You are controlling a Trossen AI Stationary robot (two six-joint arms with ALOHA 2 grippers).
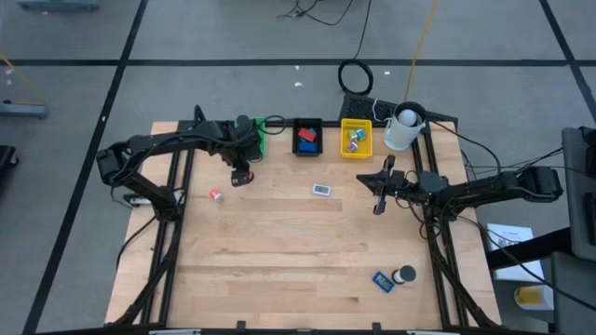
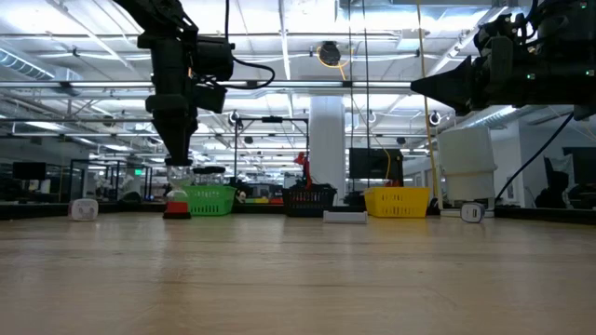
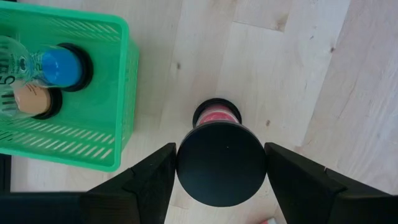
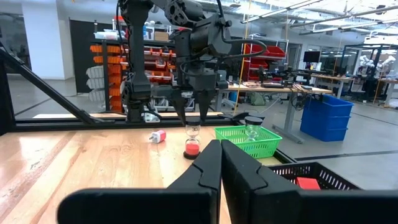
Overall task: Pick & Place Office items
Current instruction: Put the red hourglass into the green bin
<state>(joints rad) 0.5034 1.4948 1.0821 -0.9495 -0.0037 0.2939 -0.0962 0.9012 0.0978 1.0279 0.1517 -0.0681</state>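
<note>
Wooden planks of the table (image 1: 279,242) are carrying the scene, with three trays at twelve o'clock. Left hand (image 3: 221,180) is hanging over a small hourglass (image 3: 217,115) with red sand, standing upright just beside the green tray (image 3: 121,93), at about ten o'clock on the table. Its fingers (image 3: 149,180) are standing spread on both sides of the black top cap, and I cannot tell if they are touching it. For a good grasp, I think it should be centring, closing gently, then lifting straight. Right hand (image 4: 219,163) is waiting pressed together at two o'clock.
</note>
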